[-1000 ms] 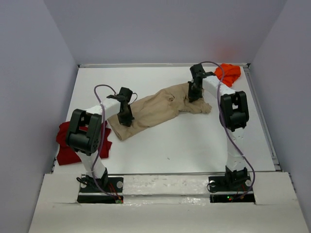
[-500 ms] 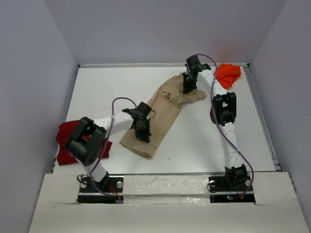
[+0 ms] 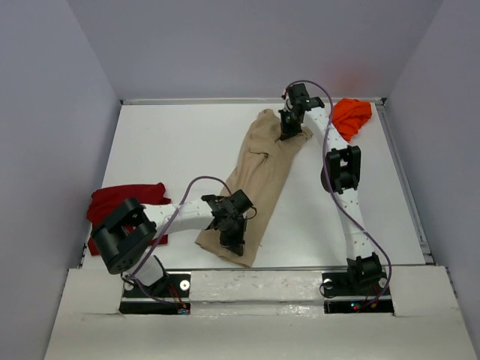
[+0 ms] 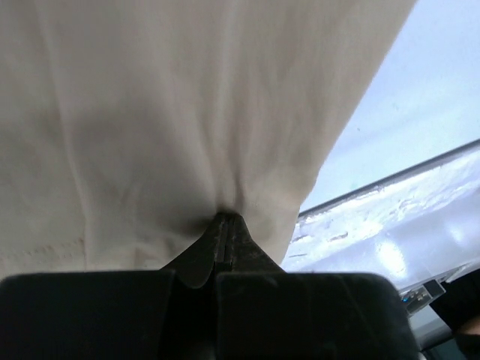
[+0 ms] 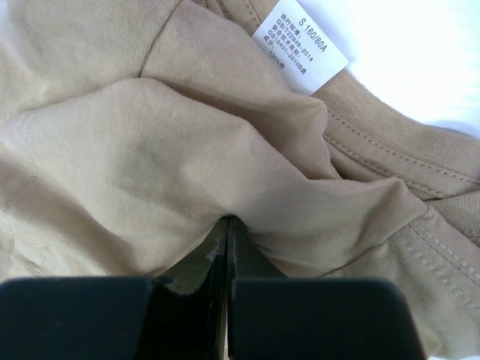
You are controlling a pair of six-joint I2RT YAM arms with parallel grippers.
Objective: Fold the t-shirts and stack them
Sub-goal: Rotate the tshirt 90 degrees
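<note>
The tan t-shirt [image 3: 264, 171] is stretched in a long band from the far middle of the table down to the near edge. My left gripper [image 3: 234, 241] is shut on its near end; the left wrist view shows the cloth [image 4: 172, 112] pinched at the tips of that gripper [image 4: 226, 217]. My right gripper [image 3: 289, 129] is shut on the far end beside the collar, with the fabric [image 5: 150, 142] bunched at its tips [image 5: 229, 220] and a white size label [image 5: 300, 46] showing. A dark red t-shirt [image 3: 120, 206] lies at the left. An orange t-shirt [image 3: 352, 115] lies crumpled in the far right corner.
The white table [image 3: 172, 142] is boxed in by grey walls. A raised white ledge [image 3: 247, 285] with both arm bases runs along the near edge, close under the left gripper. The right arm [image 3: 341, 172] reaches far across the table.
The left gripper pulled its end of the tan t-shirt toward the near edge and rightward. The right gripper shifted its end slightly farther back. The shirt went from a long slanted band to one running more from back to front.
</note>
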